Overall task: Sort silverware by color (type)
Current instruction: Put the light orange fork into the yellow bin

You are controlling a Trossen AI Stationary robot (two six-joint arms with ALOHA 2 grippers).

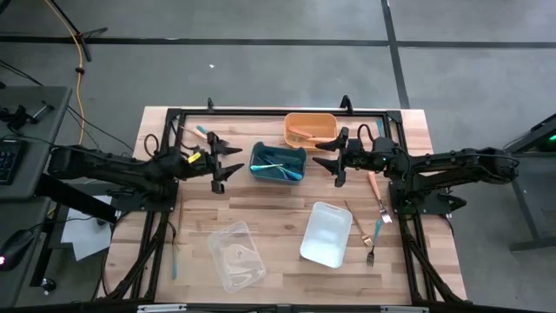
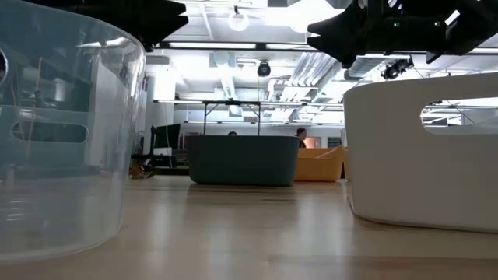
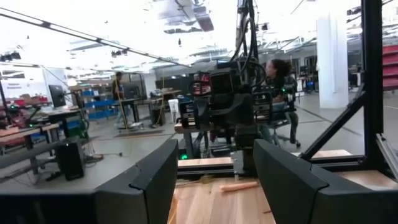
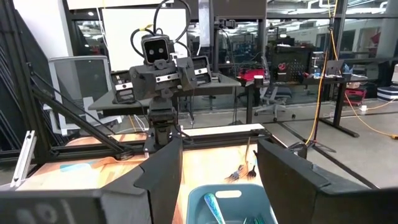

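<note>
Dark and stretched out flat, we see both arms face each other across the blue bin [image 1: 278,162], left gripper [image 1: 233,163] and right gripper [image 1: 324,156] both half open with nothing in them (some silverware [image 1: 375,198] lies beside the white bin [image 1: 326,233]).

In the low view, the clear plastic bin [image 2: 54,132] is cut off at the left edge, and the white rectangular bin [image 2: 424,152] beside it at the right edge; both hide the silverware.
</note>
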